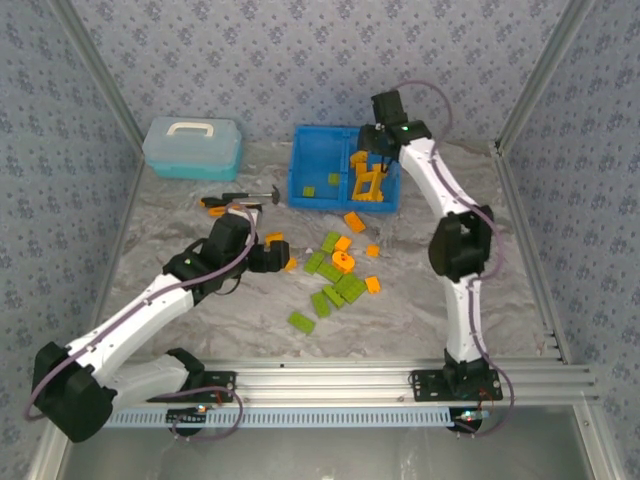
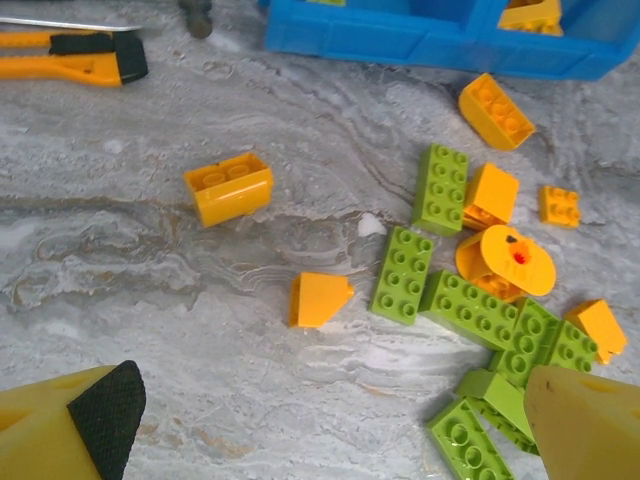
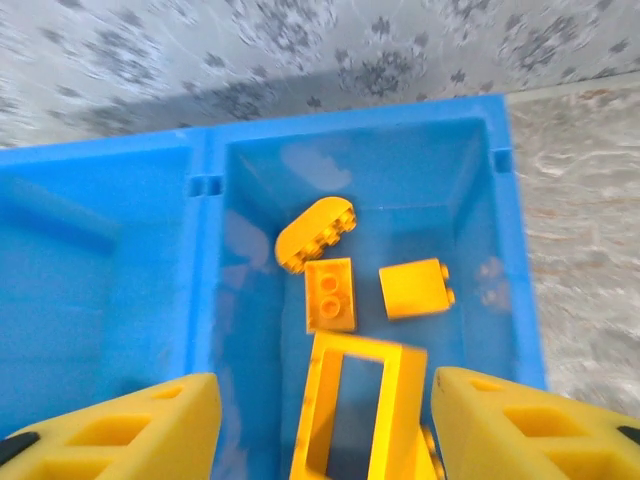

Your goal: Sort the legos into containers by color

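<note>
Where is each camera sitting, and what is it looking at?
Top external: above and behind the arms, looking down at the table; both arms, left gripper and right gripper show.
Left wrist: on the left arm, facing down at loose legos; its fingers show below.
Right wrist: on the right arm, facing down into the blue bin; its fingers show.
Shared: top and right wrist both see the orange frame.

The grey marbled table is enclosed behind and at both sides by pale floral-patterned walls, and its near edge is bordered by an aluminium rail.
</note>
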Tool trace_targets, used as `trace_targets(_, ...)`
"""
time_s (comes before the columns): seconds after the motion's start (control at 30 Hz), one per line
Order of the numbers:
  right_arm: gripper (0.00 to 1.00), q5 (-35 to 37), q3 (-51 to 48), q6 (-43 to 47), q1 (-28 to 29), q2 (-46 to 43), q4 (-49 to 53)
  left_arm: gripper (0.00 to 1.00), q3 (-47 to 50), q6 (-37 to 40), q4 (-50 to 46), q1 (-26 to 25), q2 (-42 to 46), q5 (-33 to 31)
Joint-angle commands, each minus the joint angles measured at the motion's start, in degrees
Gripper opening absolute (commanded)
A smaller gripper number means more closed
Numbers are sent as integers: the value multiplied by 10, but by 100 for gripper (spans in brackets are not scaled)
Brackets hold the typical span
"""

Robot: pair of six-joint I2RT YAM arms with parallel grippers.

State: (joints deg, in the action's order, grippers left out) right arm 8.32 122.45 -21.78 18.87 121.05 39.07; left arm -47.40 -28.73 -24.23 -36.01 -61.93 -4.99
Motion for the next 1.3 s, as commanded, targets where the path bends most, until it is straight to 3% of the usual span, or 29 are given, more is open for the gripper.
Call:
trace_targets(0.0,66,4,-116,20,22,-148,-58,99,-16,-32,7,4,-23,-19)
trace_targets(0.3,92,5,-576,-19,83,-543,-214,99,-67,-65,15,15,-150,-14)
trace_targets(0.47,99,-1,-718,-72,93,-681,-222,99,-83,-60,42,43,-227,-37)
trace_targets(0.73,100,1,-747,-77,95,-720,-152,99,-124,-27,110,81,-338,25)
trace_targets(0.9,100,-1,-756,-87,95,-716,-165,99,-152,-27,119,87,-391,20)
trace_targets(1.1,100,-1,-755,-91,97,-716,-170,75,-156,-32,128,97,-425,17)
trace_targets(1.27,100,3,-756,-95,98,-715,-165,62,-152,-32,131,97,-435,24)
